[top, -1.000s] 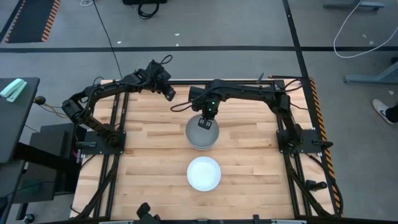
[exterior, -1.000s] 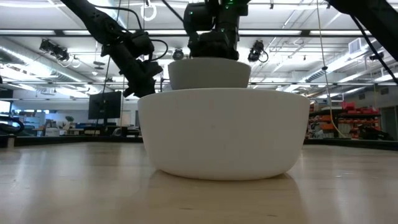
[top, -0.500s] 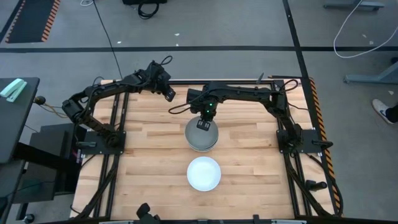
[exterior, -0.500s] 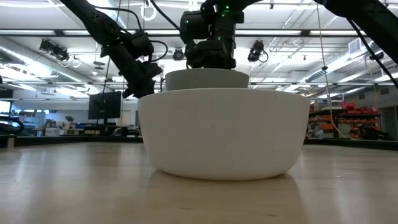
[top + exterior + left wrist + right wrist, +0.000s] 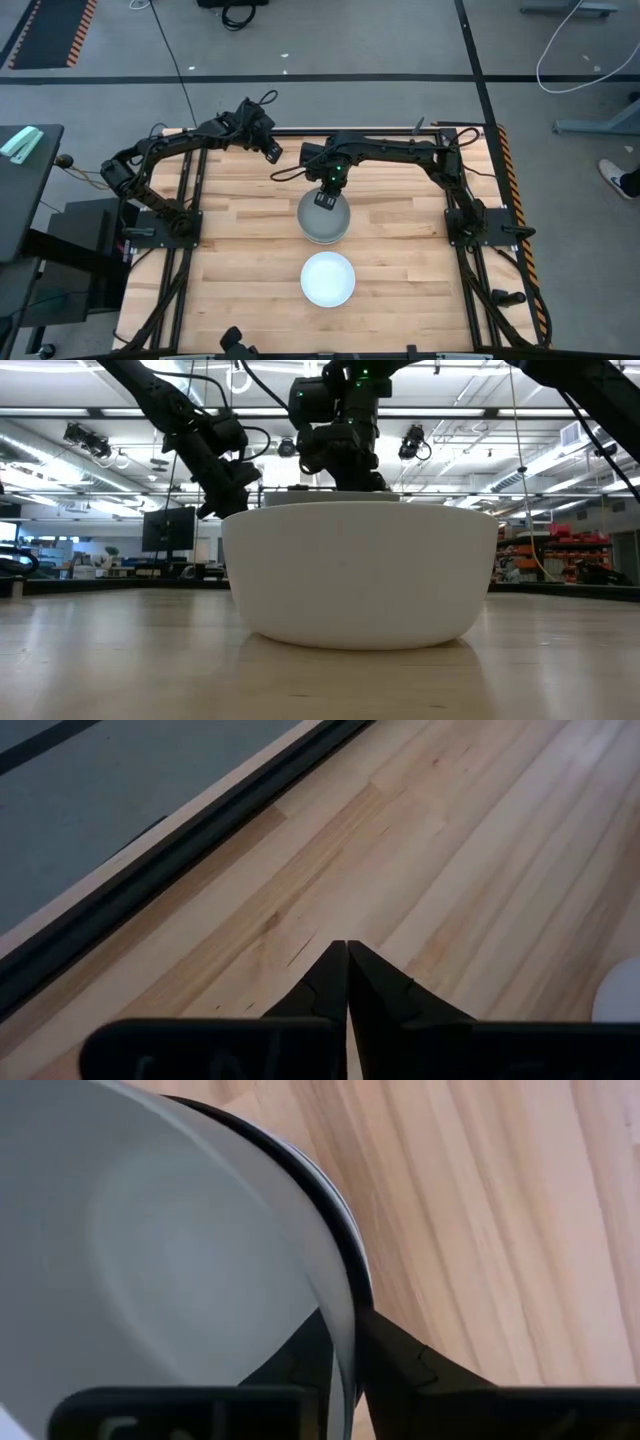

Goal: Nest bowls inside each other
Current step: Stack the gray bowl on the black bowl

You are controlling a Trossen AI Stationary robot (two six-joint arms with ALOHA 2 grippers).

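Note:
A light grey bowl (image 5: 324, 218) sits at the table's middle on top of a stack. In the right wrist view a black rim (image 5: 352, 1258) shows just outside its wall. My right gripper (image 5: 327, 197) is opening on its far rim. One white bowl (image 5: 328, 279) rests on its base nearer the table's near edge; in the low view this white bowl (image 5: 360, 570) hides the stack. My left gripper (image 5: 272, 151) hangs shut above the table's far left part, touching nothing. How many bowls the stack holds does not show. My right gripper (image 5: 345, 1342) straddles the light grey bowl's rim (image 5: 345, 1308) on its far side, with one finger (image 5: 300, 1355) inside the bowl and one finger (image 5: 410, 1360) outside. The fingers come from above, pointing down. The bowl sits upright, low inside the black-rimmed bowl beneath.
Bare wooden table top (image 5: 240, 230) lies left and right of the bowls. Black frame rails (image 5: 190, 200) run along both table sides. The left wrist view shows the table's dark far edge (image 5: 170, 870) and grey floor beyond.
My right gripper has come down and is opening on the light grey bowl. In the low view the bowl stood well above the near white bowl's rim a second ago and has now sunk almost out of sight behind it.

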